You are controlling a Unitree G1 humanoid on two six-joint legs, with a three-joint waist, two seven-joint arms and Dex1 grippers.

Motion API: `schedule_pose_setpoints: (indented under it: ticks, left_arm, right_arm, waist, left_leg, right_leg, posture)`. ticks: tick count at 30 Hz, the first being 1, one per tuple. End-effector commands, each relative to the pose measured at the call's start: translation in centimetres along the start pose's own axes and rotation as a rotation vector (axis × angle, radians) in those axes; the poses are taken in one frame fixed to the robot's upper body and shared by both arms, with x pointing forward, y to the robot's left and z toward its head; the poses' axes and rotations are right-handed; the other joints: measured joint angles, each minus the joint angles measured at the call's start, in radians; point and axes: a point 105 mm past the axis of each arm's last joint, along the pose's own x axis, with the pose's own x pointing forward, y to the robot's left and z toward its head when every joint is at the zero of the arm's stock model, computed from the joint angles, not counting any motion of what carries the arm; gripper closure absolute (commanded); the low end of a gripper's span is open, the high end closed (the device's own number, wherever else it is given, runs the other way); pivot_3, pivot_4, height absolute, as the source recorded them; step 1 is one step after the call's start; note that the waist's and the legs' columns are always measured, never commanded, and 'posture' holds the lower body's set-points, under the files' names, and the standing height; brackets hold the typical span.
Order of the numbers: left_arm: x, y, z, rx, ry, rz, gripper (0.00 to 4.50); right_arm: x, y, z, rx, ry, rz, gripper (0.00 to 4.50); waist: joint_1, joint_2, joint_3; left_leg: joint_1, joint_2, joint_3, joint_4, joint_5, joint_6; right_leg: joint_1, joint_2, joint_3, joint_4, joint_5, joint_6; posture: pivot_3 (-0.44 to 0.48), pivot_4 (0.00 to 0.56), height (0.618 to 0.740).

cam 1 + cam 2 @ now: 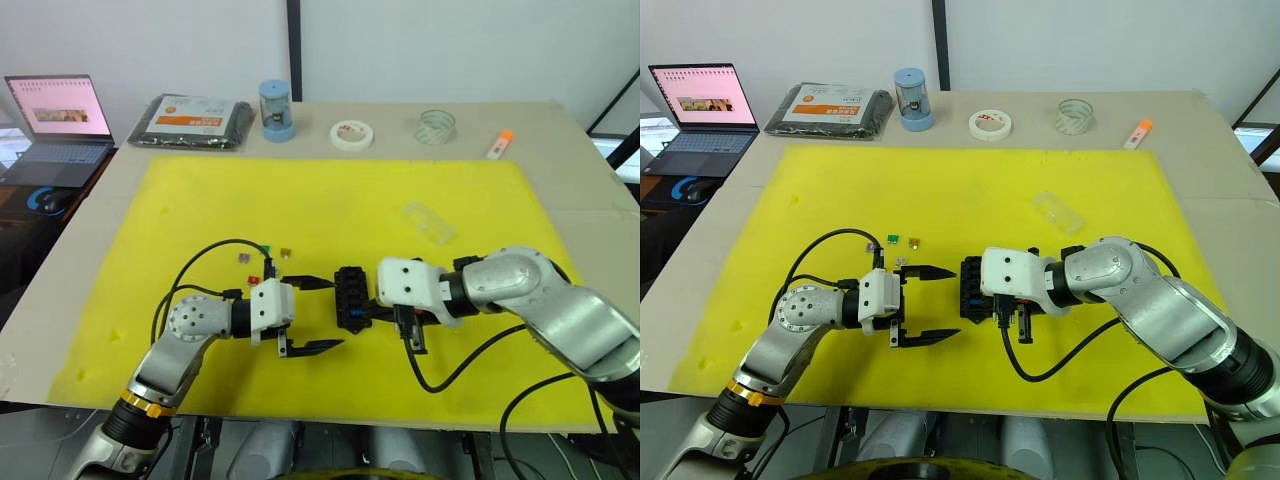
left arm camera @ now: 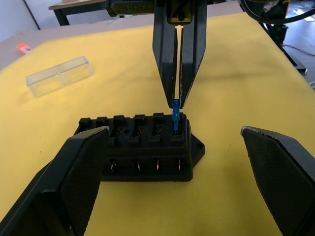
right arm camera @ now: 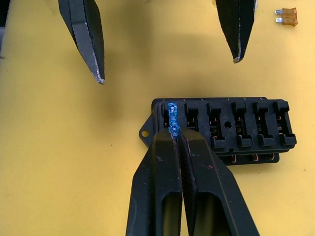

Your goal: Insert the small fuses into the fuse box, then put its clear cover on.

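The black fuse box [image 1: 352, 296] lies on the yellow mat, near its middle. My right gripper [image 3: 174, 132] is shut on a blue fuse [image 2: 175, 118], which stands upright at the box's end slot. My left gripper [image 1: 335, 315] is open just left of the box, one finger on each side of the box's end and not touching it. Several small fuses lie loose behind the left gripper: a green one [image 1: 264, 246], an orange one [image 1: 285, 252], a purplish one [image 1: 242, 259] and a red one [image 1: 253, 278]. The clear cover [image 1: 428, 222] rests on the mat behind the right arm.
The yellow mat [image 1: 330, 190] covers most of the table. Along the back stand a black packet [image 1: 195, 120], a blue cylinder [image 1: 275, 110], a white tape roll [image 1: 351, 134], a clear tape roll [image 1: 436, 126] and an orange-capped stick [image 1: 499, 145]. A laptop [image 1: 60, 120] sits far left.
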Motion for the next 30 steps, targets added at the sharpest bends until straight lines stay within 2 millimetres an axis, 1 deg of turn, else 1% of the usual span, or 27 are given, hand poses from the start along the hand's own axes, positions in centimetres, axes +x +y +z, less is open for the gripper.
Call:
schedule_pose_setpoints:
  ticks: [1,6,14,20,30]
  left_arm:
    - [0.1,0.2,0.7,0.033,-0.018,-0.009,0.02]
    - [-0.3,0.2,0.2,0.029,-0.012,-0.008,0.02]
    - [0.0,0.0,-0.1,0.028,-0.012,-0.010,0.02]
    - [0.1,0.0,-0.1,0.030,-0.013,-0.015,0.02]
    - [0.5,0.1,0.3,0.039,-0.025,-0.028,0.02]
  right_arm:
    - [-0.3,0.0,0.3,-0.035,0.000,-0.003,4.50]
    - [-0.2,0.1,0.3,-0.035,0.001,0.004,4.50]
    - [0.2,-0.2,0.0,-0.042,0.003,-0.005,4.50]
    - [0.4,-0.4,-0.2,-0.032,-0.001,-0.013,4.50]
    - [1.1,-0.3,-1.2,-0.020,0.021,-0.009,4.50]
  waist:
    - [0.000,0.000,0.000]
    - [0.000,0.000,0.000]
    - [0.000,0.000,0.000]
    - [0.000,0.000,0.000]
    - [-0.001,0.000,0.000]
  left_leg:
    - [0.000,0.000,0.000,0.000,0.000,0.000]
    - [0.000,0.000,0.000,0.000,0.000,0.000]
    - [0.000,0.000,0.000,0.000,0.000,0.000]
    - [0.000,0.000,0.000,0.000,0.000,0.000]
    - [0.001,0.000,0.000,0.000,0.000,0.000]
  right_leg:
    - [0.000,0.000,0.000,0.000,0.000,0.000]
    - [0.000,0.000,0.000,0.000,0.000,0.000]
    - [0.000,0.000,0.000,0.000,0.000,0.000]
    - [0.000,0.000,0.000,0.000,0.000,0.000]
    - [0.001,0.000,0.000,0.000,0.000,0.000]
  posture:
    - [0.000,0.150,0.740]
    - [0.000,0.150,0.740]
    - [0.000,0.150,0.740]
    - [0.000,0.150,0.740]
    - [0.000,0.150,0.740]
